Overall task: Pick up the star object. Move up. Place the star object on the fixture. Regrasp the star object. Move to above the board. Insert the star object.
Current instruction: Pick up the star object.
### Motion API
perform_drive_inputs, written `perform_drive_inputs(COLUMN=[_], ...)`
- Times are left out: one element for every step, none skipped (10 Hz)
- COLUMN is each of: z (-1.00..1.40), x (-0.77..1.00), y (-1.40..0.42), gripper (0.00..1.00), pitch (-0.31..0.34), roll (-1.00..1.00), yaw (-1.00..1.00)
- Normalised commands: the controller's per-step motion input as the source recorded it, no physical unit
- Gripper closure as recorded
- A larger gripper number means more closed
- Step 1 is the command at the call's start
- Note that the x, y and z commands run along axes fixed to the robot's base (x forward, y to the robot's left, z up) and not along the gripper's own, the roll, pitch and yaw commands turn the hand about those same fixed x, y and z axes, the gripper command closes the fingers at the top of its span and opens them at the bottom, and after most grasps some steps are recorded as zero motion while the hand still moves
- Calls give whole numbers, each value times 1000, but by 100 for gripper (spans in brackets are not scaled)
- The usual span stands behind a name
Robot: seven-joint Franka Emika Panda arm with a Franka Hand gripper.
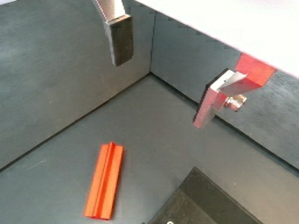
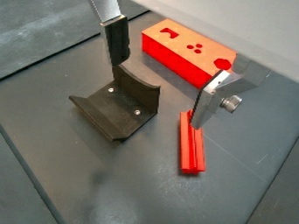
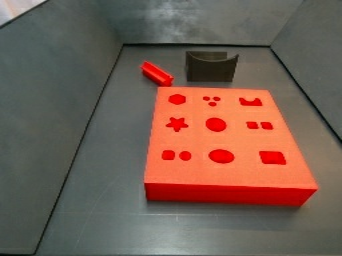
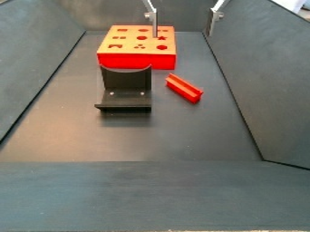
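Fixture [image 4: 125, 89] nearest in a side view: dark L-shaped bracket on flat base plate, matte black, curved cradle top, two small screws showing in a wrist view [image 2: 119, 106]. It sits on the dark grey floor just in front of the red board [image 4: 137, 47]. From the opposite side view the board [image 3: 223, 146] is closest, with the fixture [image 3: 210, 65] behind it.

Star object [image 4: 183, 87]: long red bar, ridged along its length, lying flat on the floor just beside the fixture, apart from it and from the board. Also in a side view [image 3: 158, 74], and in both wrist views [image 1: 104, 179] [image 2: 191, 143]. Nothing touches it.

Board is a thick red block, smooth, its top cut with dark shaped holes: star, circles, ovals, squares, notched shapes.

Gripper [image 2: 163, 63] up in the air above the floor, over the area by the fixture and the red bar. Fingers [image 2: 117, 38] flat silver plates with dark pads, jaws spread wide, nothing held. In a side view only the fingertips [image 4: 150, 16] show at the top edge, in front of the board.

Grey panel walls surround the floor.
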Motion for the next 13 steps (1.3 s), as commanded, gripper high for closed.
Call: perform_drive_inputs(z=[-49, -440, -597, -683, -720, -774, -829, -860, -891, -1000, -1000, -1000, -1000], x=[0, -3, -160, -134, -114, -57, 0, -14, 0, 0, 0, 0, 0], y=[0, -169, -277, -291, -294, -269, -229, -220, -177, -120, -137, -117, -149], gripper=[0, 0, 0, 0, 0, 0, 0, 0, 0, 0, 0, 0, 0], pitch=[-27, -99, -146, -134, -101, -76, -33, -43, -23, 0, 0, 0, -16], roll=[-64, -13, 0, 0, 0, 0, -7, 0, 0, 57, 63, 47, 59], yaw=[11, 323, 474, 580, 626, 643, 663, 614, 557, 474, 454, 451, 440])
